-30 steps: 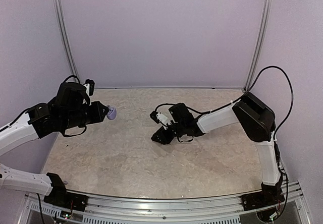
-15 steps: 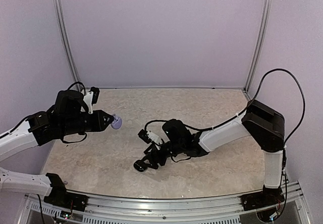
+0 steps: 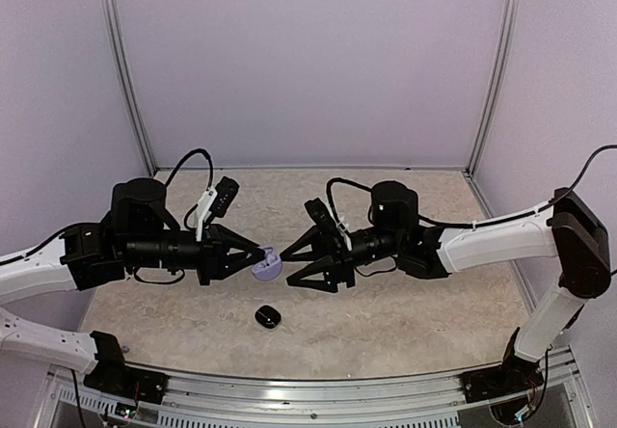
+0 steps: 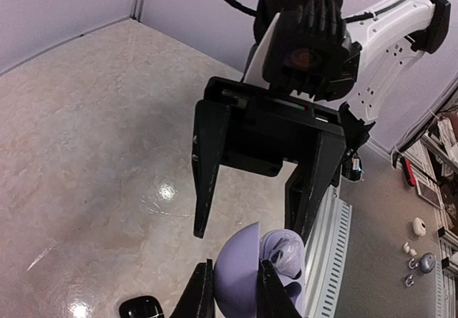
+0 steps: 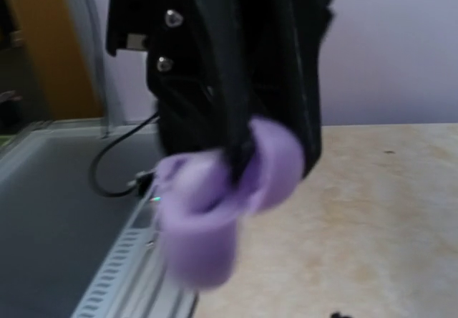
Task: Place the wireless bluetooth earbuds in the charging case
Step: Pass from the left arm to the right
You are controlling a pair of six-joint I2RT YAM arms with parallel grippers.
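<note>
My left gripper [image 3: 258, 259] is shut on the lid of an open lavender charging case [image 3: 267, 263] and holds it above the table's middle. In the left wrist view its fingers [image 4: 202, 293] pinch the lid [image 4: 247, 271], and a pale earbud [image 4: 286, 250] seems to sit in the case's base. My right gripper [image 3: 290, 266] faces it, open, with one finger on each side of the case [image 4: 249, 225] and not touching it. The right wrist view is blurred; it shows the lavender case [image 5: 207, 210] close up in front of the left gripper's black body.
A small glossy black case [image 3: 267, 317] lies shut on the marbled table [image 3: 415, 303] just below the two grippers, and also shows in the left wrist view [image 4: 141, 308]. Lavender walls enclose the table. The metal rail [image 3: 318, 389] runs along the near edge.
The right gripper let go of the black case on the table, rose and turned to face the left gripper. The left gripper carried the lavender case right, toward the middle.
</note>
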